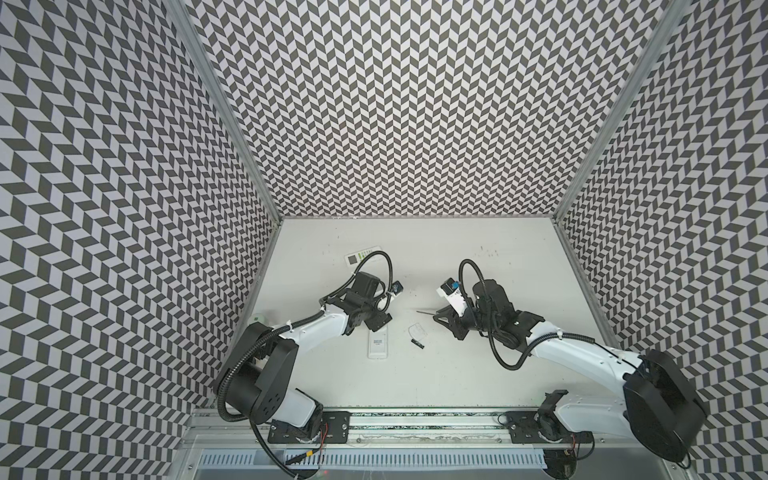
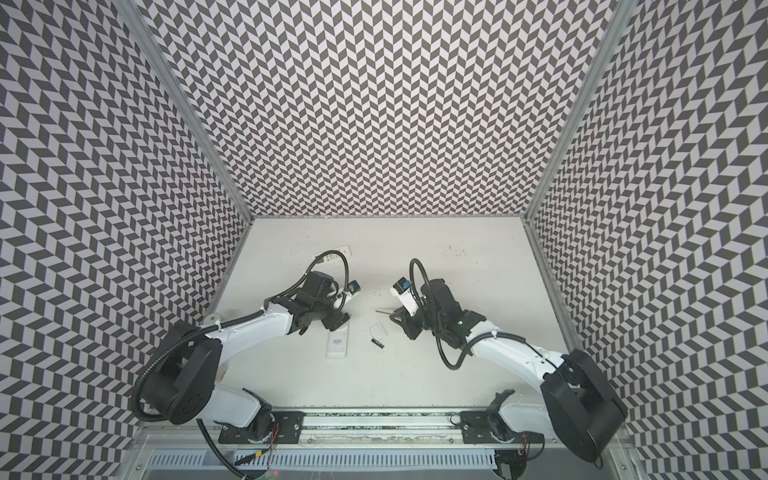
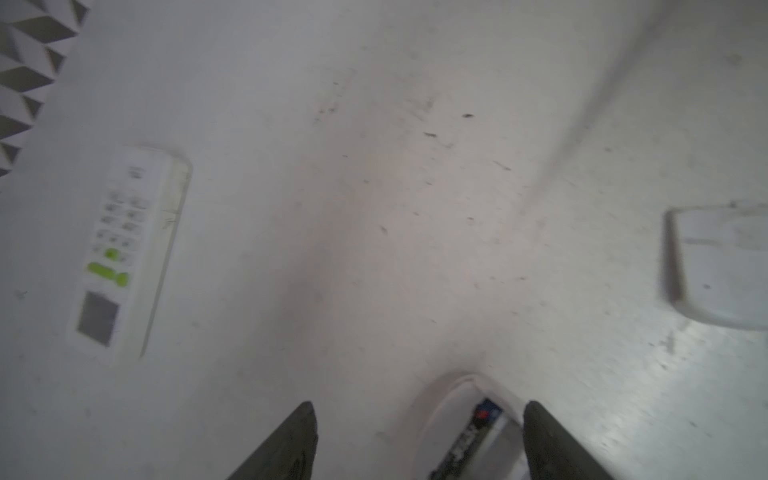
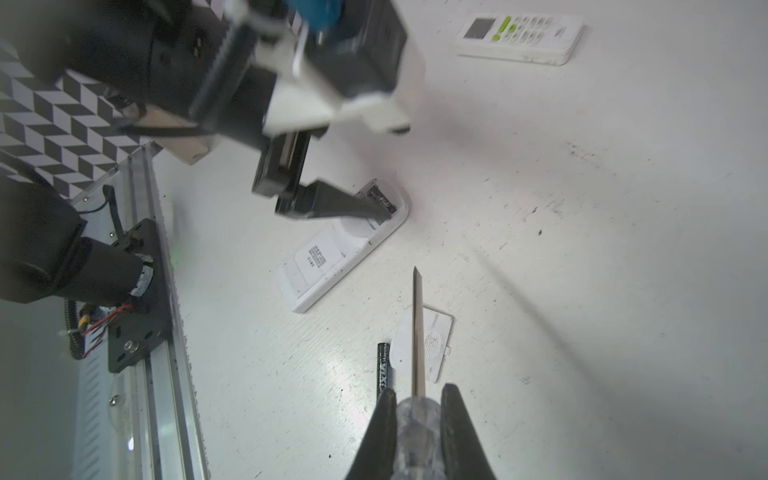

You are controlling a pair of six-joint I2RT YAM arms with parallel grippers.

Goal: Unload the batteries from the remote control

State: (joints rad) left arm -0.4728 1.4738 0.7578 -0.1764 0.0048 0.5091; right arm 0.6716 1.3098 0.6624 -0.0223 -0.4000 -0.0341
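**Station Status: Battery Bay Open, One Battery Out**

1. Remote. The remote [image 1: 378,344] lies face down on the table [image 1: 478,374], left of centre in both top views. Its battery bay is uncovered. The detached cover [image 4: 434,345] lies flat on the table to the right of the remote, apart from it.

2. Batteries. One black battery, the seated battery [image 3: 467,442], sits in the open bay at the far end of the remote. The right wrist view also shows it there [image 4: 383,200]. A second black battery, the loose battery [image 4: 384,368], lies on the table just beside the cover (whether they touch cannot be told).

3. Left gripper. The left gripper [image 3: 419,406] hangs over the bay end of the remote. Its jaws stand wide apart, one on each side of the bay, and grip nothing. In the right wrist view one fingertip [image 4: 370,208] sits right at the seated battery.

4. Right gripper. The right gripper [image 4: 419,392] is clamped on the clear handle of a screwdriver [image 4: 417,353]. The shaft points toward the remote and, in the right wrist view, crosses in front of the cover.

5. Other items. A second remote [image 3: 120,249] lies face up near the far left of the table, well apart from the work area.
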